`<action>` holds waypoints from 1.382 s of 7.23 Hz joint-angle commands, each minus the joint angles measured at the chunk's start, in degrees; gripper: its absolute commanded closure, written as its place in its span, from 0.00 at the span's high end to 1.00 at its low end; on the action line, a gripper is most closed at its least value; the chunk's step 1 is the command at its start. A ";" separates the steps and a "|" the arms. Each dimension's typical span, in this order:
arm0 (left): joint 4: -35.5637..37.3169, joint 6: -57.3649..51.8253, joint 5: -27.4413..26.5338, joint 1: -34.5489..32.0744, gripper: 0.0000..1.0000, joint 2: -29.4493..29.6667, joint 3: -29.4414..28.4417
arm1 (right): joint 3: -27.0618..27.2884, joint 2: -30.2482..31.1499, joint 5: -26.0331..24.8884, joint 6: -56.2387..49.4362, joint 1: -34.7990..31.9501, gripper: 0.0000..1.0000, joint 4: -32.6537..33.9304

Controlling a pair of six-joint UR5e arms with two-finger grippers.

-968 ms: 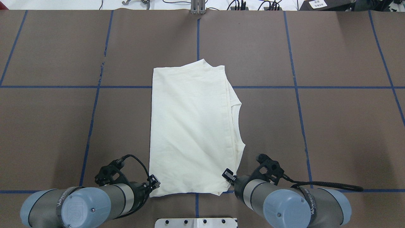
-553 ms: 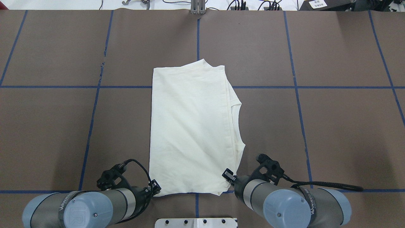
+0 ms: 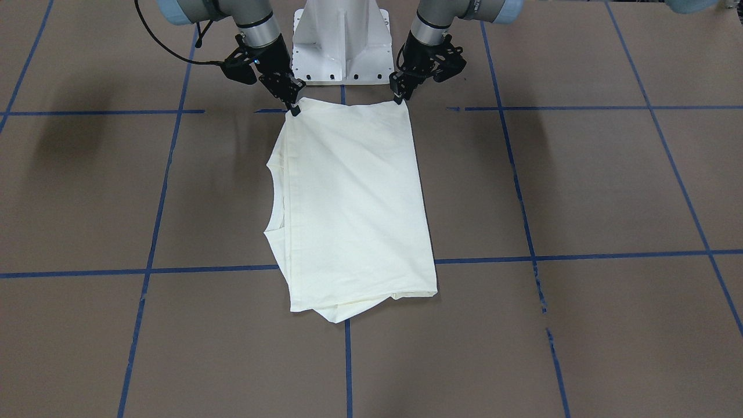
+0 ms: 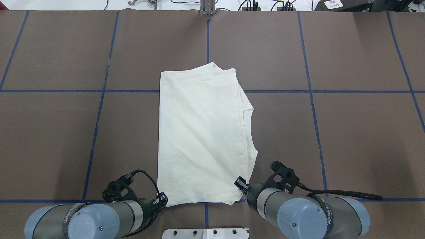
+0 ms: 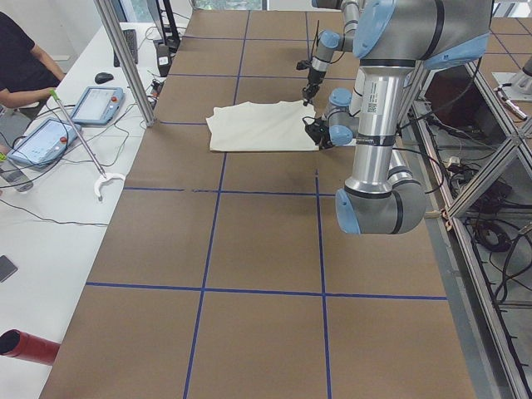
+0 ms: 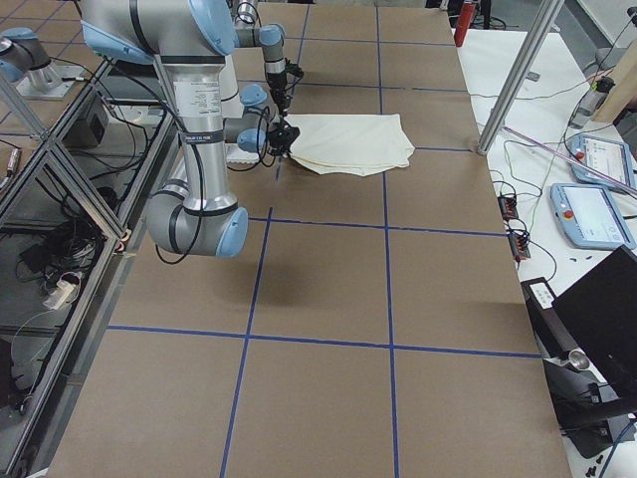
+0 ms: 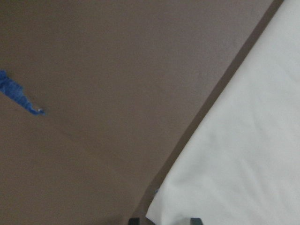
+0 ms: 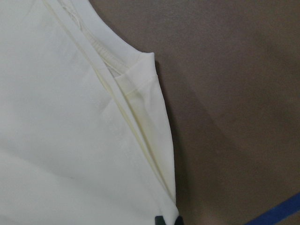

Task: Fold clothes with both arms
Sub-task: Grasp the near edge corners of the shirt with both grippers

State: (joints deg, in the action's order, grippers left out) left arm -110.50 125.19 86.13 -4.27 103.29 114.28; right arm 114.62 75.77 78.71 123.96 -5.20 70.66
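Shirt (image 4: 199, 132): cream, folded, flat on my brown counter (image 4: 348, 132).
Left claw (image 3: 398, 98): jaws apart astride one near corner.
Right claw (image 3: 294, 109): pinches the other corner.

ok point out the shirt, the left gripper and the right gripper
shirt (image 4: 199, 132), overhead view, middle of top panel
left gripper (image 3: 399, 98), front-facing view, between its fingertips
right gripper (image 3: 294, 109), front-facing view, between its fingertips

Plain cream T-shirt (image 4: 199, 132), brown table (image 4: 358, 139) gridded blue.
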 commanded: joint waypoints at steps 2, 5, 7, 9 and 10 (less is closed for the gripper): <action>-0.07 -0.56 0.00 -0.03 0.00 0.07 0.15 | 0.07 0.08 -0.04 0.06 0.02 0.00 0.00; 0.11 -0.12 0.61 -0.03 0.00 -0.63 4.79 | 3.31 2.62 0.13 0.06 0.54 0.00 0.00; 4.30 0.06 4.31 3.80 0.00 -0.73 8.40 | 6.65 4.55 -0.04 0.14 2.99 0.00 0.09; 13.77 -0.03 4.74 4.19 0.00 2.86 15.14 | 10.95 5.79 -0.39 0.14 3.18 0.00 0.09; 18.17 -0.72 4.66 1.49 0.00 6.71 17.27 | 13.76 5.88 -0.22 0.06 1.70 0.00 0.18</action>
State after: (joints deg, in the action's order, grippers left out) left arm -97.93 124.99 90.65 -0.92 106.18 128.20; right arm 125.16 81.26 78.42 124.08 -2.47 70.77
